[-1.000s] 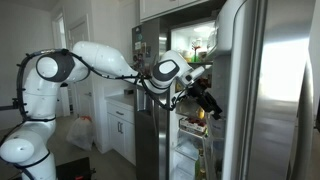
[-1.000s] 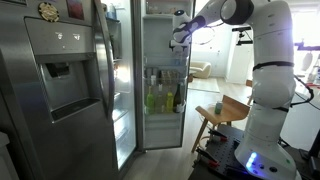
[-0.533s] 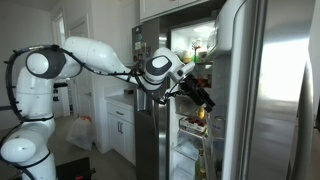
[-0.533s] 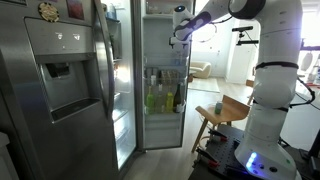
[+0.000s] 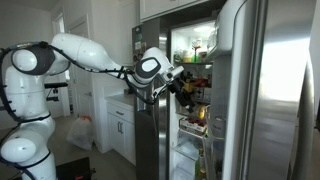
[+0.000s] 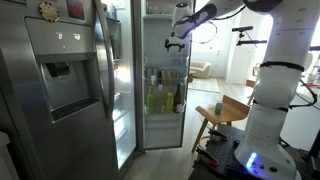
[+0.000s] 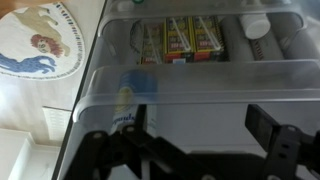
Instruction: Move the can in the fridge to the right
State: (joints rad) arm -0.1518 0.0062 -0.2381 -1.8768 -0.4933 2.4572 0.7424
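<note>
The stainless-steel fridge (image 5: 250, 90) stands open, and its lit white interior (image 5: 196, 50) holds colourful food. My gripper (image 5: 186, 86) reaches into it at upper-shelf height; it also shows in an exterior view (image 6: 172, 41). In the wrist view the gripper (image 7: 200, 125) is open and empty, with its dark fingers facing a clear plastic bin (image 7: 200, 85). A pale can-like item with a blue and yellow label (image 7: 128, 100) shows blurred behind the bin's wall, by the left finger. I cannot tell for sure that it is the can.
Yellow cartons (image 7: 180, 40) and a white bottle (image 7: 255, 25) stand in a bin further back. Green and yellow bottles (image 6: 162, 98) fill a door shelf. The other fridge door has a dispenser (image 6: 62, 82). White cabinets (image 5: 122, 128) and a wooden chair (image 6: 222, 113) stand nearby.
The arm has swung its wrist sideways at almost the same height. The gripper has stayed open and empty.
</note>
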